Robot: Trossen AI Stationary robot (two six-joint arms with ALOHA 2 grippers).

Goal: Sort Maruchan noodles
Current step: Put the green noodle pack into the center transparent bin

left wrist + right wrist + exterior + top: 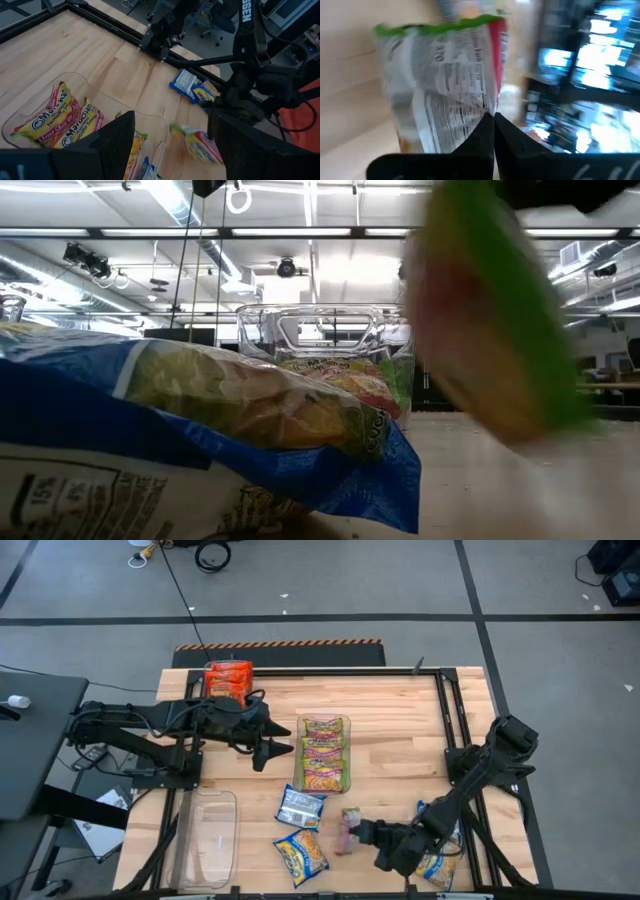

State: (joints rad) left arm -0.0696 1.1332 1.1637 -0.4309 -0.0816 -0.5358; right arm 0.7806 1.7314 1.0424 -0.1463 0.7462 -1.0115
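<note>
My right gripper [360, 831] is shut on a yellow-pink-green noodle packet [440, 80] near the table's front edge. The same packet is a blur in the low view [490, 310]. My left gripper [277, 752] stands open at the left of a clear bin [346, 755] that holds several yellow-pink-green packets [322, 752], and it touches nothing. Orange-red packets [228, 680] lie in a bin at the far left. Two blue-yellow-white packets [300, 807] [302, 857] lie flat on the wood, and more [440, 858] lie under my right arm. My right gripper pinches one edge of the packet [482, 107] between its two fingertips. The fingers come slanting down from the table's right side. The packet stands on edge past the fingers, printed back toward the wrist camera, green end [440, 26] away. Whether it touches the table I cannot tell.
An empty clear bin [210, 832] sits at the near left. A black frame rail [450, 720] runs along the table's right side. Bare wood lies between the middle bin and that rail.
</note>
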